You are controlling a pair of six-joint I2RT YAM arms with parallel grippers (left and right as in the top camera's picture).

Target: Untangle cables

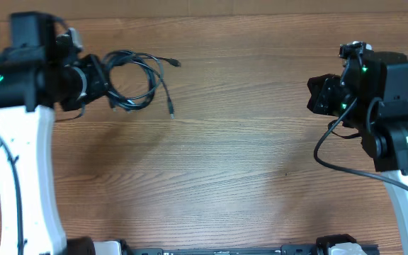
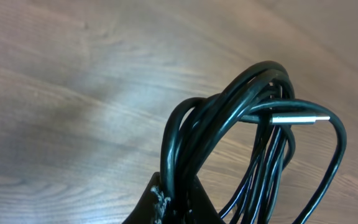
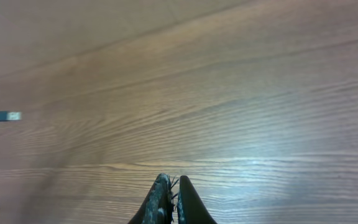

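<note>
Wood-grain surface (image 1: 225, 177), brown, seen from above.

Far left: left gripper (image 1: 107, 83) is clamped on the cables (image 1: 137, 79). Its wrist view shows several black cords pinched together between the fingers, looping up and away.

The coil lies just right of that gripper as a rough ring of overlapping loops. Two loose tails leave it rightward:
- upper plug end (image 1: 176, 64), toward the far edge
- lower plug end (image 1: 171, 112), toward the near edge

A silver-tipped connector (image 2: 297, 119) crosses the loops in the left wrist view, tip to the right. Cannot tell which tail it belongs to.

Middle: a wide stretch of wood.

Far right: right gripper (image 1: 316, 95) is closed on nothing, fingers together, pointing leftward, well apart from the coil.

Judgement: the free tails trail toward the right arm, so the pull-apart likely runs left to right. The left arm is nearer and anchors the bundle. No container in view.
</note>
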